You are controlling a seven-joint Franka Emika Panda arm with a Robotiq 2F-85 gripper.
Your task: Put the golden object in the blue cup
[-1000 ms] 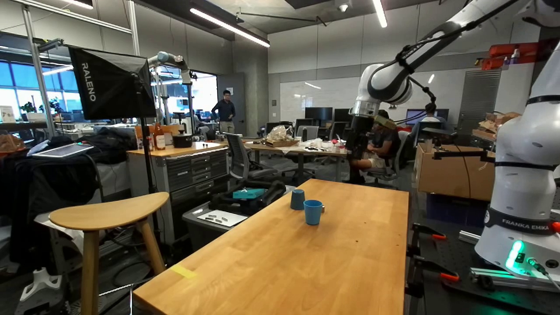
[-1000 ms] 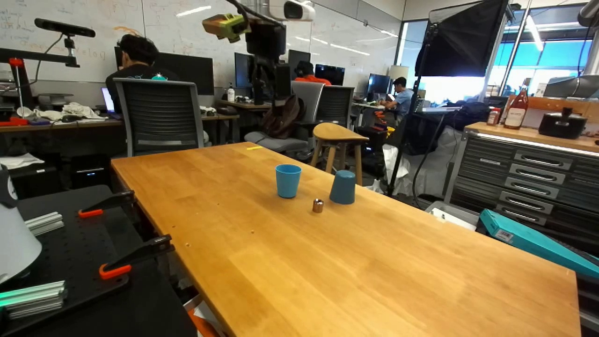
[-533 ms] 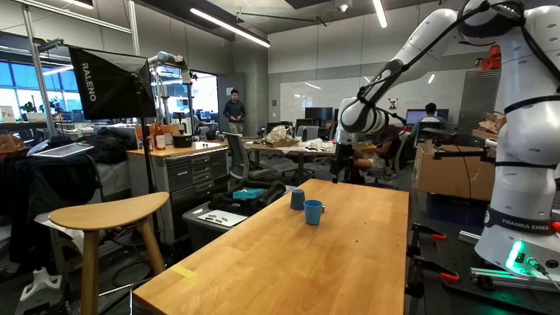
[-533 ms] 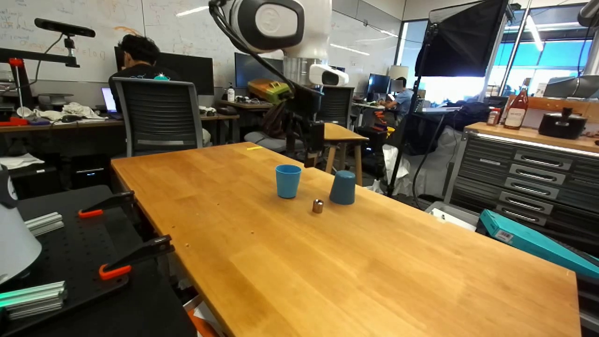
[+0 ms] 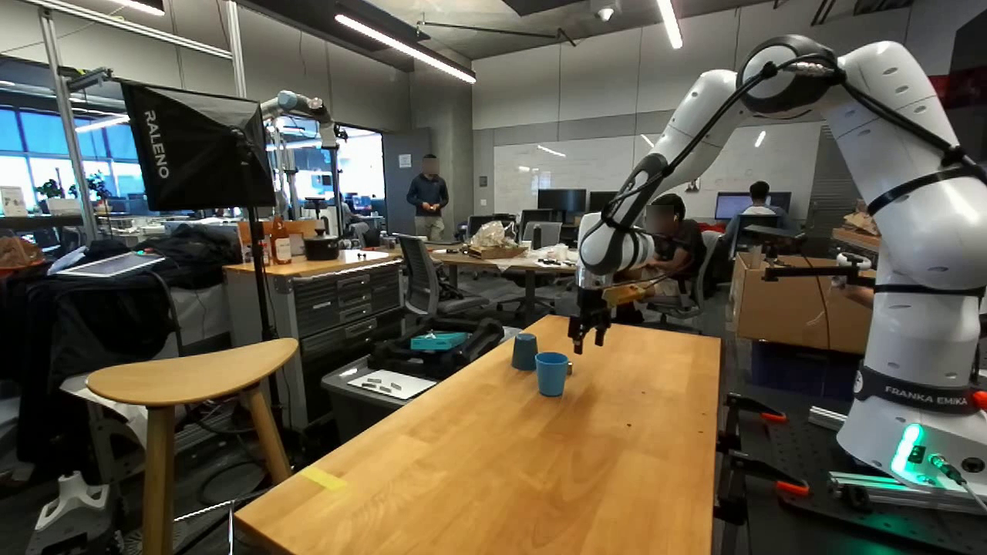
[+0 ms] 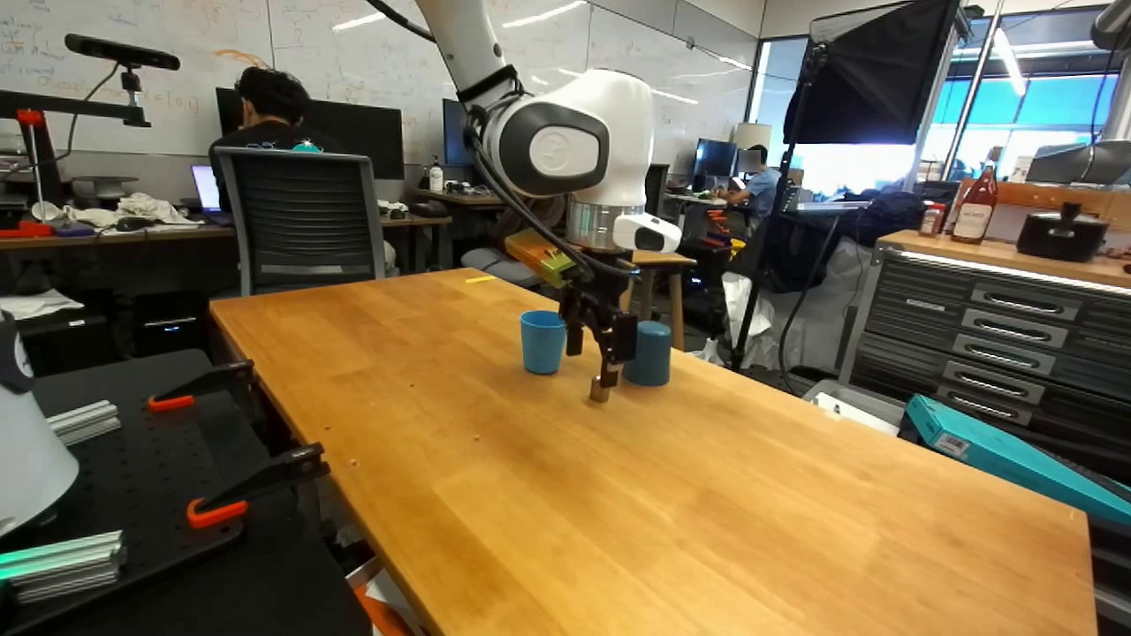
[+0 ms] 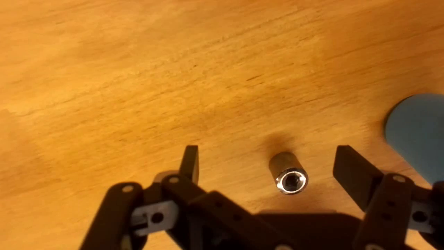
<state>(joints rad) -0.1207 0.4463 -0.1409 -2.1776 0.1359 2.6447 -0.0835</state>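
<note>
Gripper (image 7: 267, 163), jaws apart, hovers over the golden object (image 7: 287, 167), probably stiff, slick metal; best pinched squarely across its round sides, mid-height

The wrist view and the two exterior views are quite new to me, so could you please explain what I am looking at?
The machine is a white robot arm ending in a dark pincer. Two pictures are taken from outside the robot; the close-up is the wrist view, taken from the arm itself and looking down past the pincer's two fingers. On the wooden table stand a bright blue cup with its mouth up, a duller blue cup turned upside down, and a small golden cylinder. Nothing is held: the pincer is open, and the wrist view shows the golden cylinder between the fingers with a gap on either side.
</note>
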